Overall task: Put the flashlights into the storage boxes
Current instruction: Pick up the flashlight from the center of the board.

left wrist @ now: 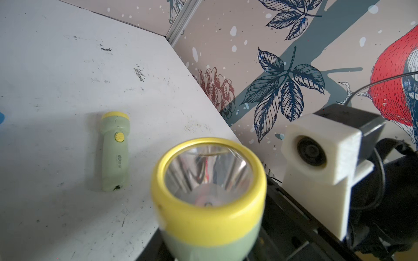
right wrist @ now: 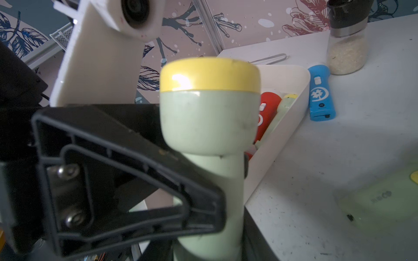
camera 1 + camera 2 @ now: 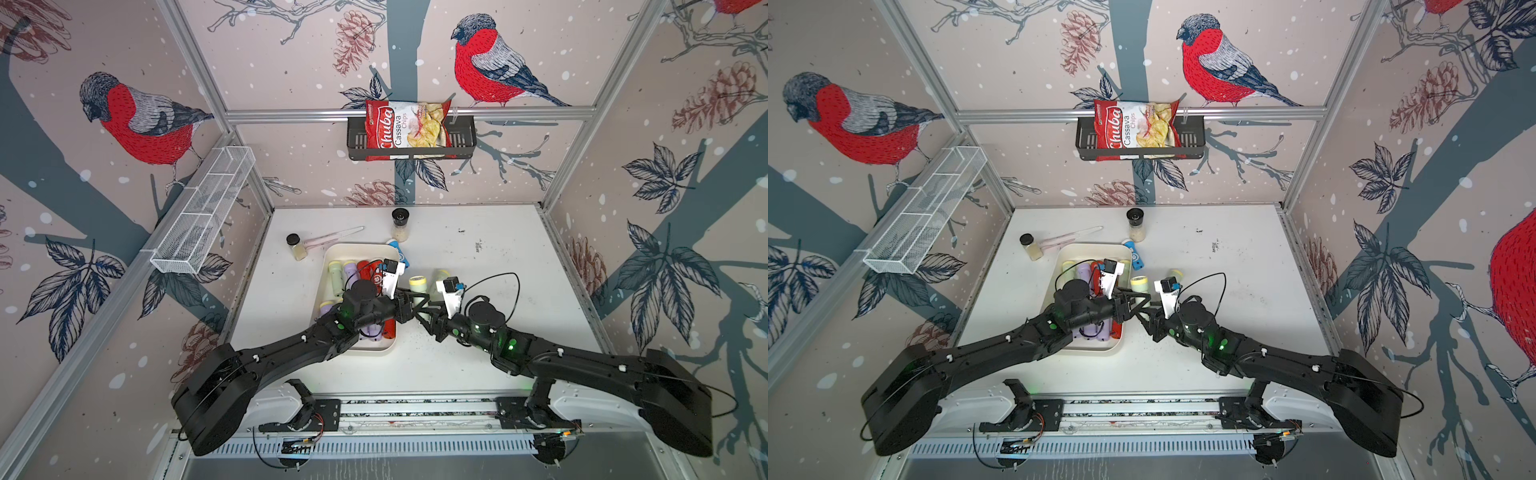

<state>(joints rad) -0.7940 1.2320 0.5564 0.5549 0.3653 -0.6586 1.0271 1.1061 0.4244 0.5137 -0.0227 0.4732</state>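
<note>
Handover beside the tray [image 3: 374,352]: right hand [image 3: 424,312] clamps the upright green torch [image 2: 209,126] low on its barrel, leaving room under the head for the left hand [image 3: 415,300], which touches it there (grip uncertain), probably because the tray lies nearer the left arm.

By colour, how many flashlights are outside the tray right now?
Pale green: 2, the held flashlight and the lying flashlight
Blue: 1, the blue flashlight
Total: 3
</note>
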